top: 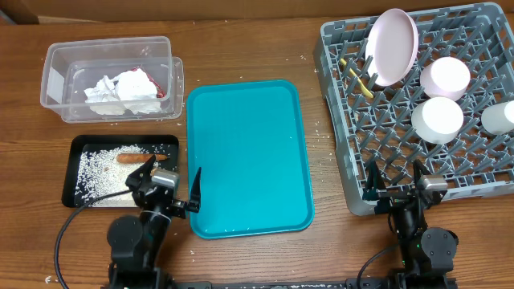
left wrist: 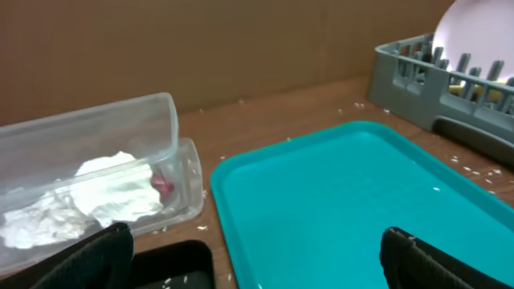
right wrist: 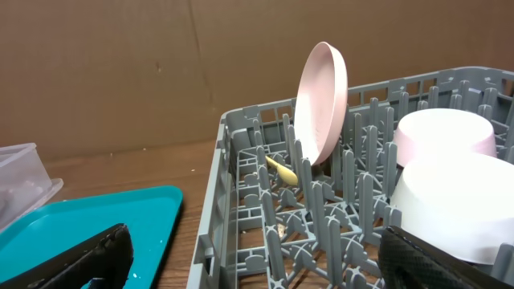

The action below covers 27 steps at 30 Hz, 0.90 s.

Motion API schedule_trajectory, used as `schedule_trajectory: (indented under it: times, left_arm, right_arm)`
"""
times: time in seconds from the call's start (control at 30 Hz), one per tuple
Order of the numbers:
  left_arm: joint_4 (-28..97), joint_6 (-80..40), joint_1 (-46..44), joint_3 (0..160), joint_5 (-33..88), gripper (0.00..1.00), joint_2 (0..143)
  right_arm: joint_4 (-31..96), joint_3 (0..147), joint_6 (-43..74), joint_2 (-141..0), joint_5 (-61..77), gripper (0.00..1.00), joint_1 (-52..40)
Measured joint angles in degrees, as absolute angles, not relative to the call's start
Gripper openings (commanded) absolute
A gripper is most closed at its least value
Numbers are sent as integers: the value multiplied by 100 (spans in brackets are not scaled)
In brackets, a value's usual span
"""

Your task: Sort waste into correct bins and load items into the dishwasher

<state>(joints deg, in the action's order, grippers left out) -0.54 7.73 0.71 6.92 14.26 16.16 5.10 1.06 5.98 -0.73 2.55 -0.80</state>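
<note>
Napkin (top: pixel 122 91) is lying in the clear tub (top: pixel 60 54) at the far-left corner, plate (top: pixel 392 46) is standing in the rack (top: pixel 336 104) — my left gripper (top: pixel 170 185) and right gripper (top: pixel 394 183) are gaping wide.

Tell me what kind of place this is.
Probably a staged tabletop mock-up of kitchen cleanup: grey pegged plastic dish rack on a wooden table, clear plastic waste tub, brown cardboard backdrop.

Robot lab bench: wooden table (top: pixel 337 257), cardboard backdrop (right wrist: pixel 120 64).

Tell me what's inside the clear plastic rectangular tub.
A crumpled white paper napkin and a small red wrapper at its edge; anything beneath the napkin is hidden.
</note>
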Motion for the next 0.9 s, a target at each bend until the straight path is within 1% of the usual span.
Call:
schedule_trajectory:
  times: [0.2,0.43,0.53,0.9]
  left_arm:
    - [-217,773,71,154,1219,100,1072]
    - [355,768,71,67,958,100,384]
    - [373,757,71,62,812,100,145]
    - [399,725,71,62,537,100,95]
  right_arm:
    - [513,106,598,-73,252,100,-78]
    - [510,106,598,-73,252,100,-78]
    - [513,106,596,-73,252,100,-78]
    - [510,106,598,-73,252,100,-80]
